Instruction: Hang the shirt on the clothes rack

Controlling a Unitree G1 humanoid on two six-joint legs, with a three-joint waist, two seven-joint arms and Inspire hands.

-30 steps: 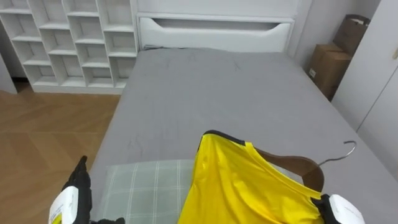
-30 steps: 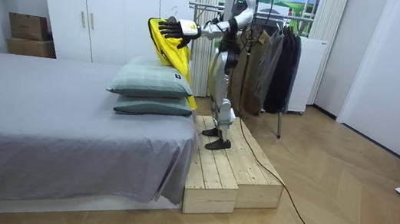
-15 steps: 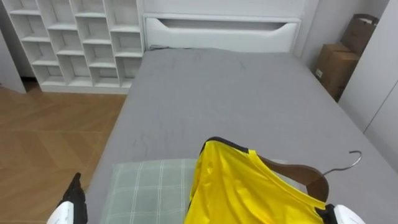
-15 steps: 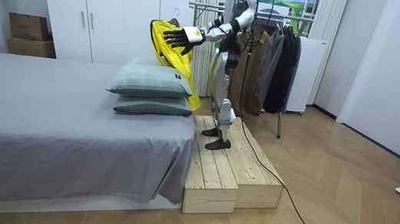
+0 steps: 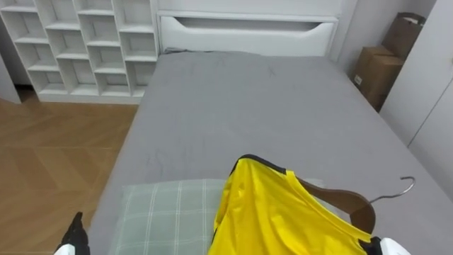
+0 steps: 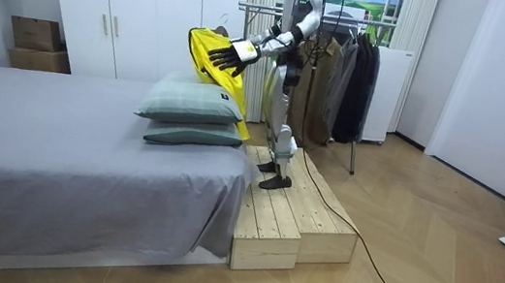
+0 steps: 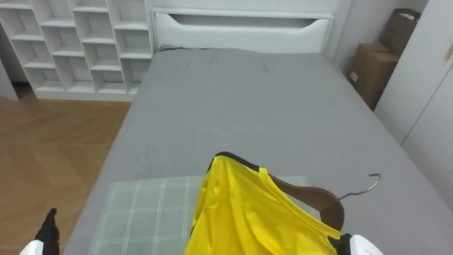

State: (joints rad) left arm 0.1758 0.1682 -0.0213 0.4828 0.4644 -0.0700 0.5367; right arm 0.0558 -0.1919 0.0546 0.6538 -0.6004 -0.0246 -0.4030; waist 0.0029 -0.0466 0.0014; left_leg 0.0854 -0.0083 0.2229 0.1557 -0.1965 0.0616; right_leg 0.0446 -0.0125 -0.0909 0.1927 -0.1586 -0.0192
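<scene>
Since the earlier frame the left hand has sunk and drawn back toward the robot. In the eye views it now pokes up at the bottom left corner, over the wooden floor beside the bed's left edge. The room view shows its fingers spread and holding nothing, just in front of the yellow shirt.

The right hand sits at the bottom right corner of the eye views, against the shirt's lower edge. Its fingers are outside those views, but they are closed and hold up the shirt on its hanger.

The shirt is draped on a wooden hanger and held in the air above the near end of the bed. Its dark-trimmed shoulder is uppermost, and the hanger's metal hook sticks out toward the bed's right edge. Below it, a green checked pillow lies across the near end of the bed.

Beyond the pillow the grey sheet runs to a white headboard at the far end. White cube shelving stands past the far left corner and cardboard boxes past the far right.

In the room view the robot stands on a low wooden platform at the bed's pillow end, with a rack of dark clothes behind it.
</scene>
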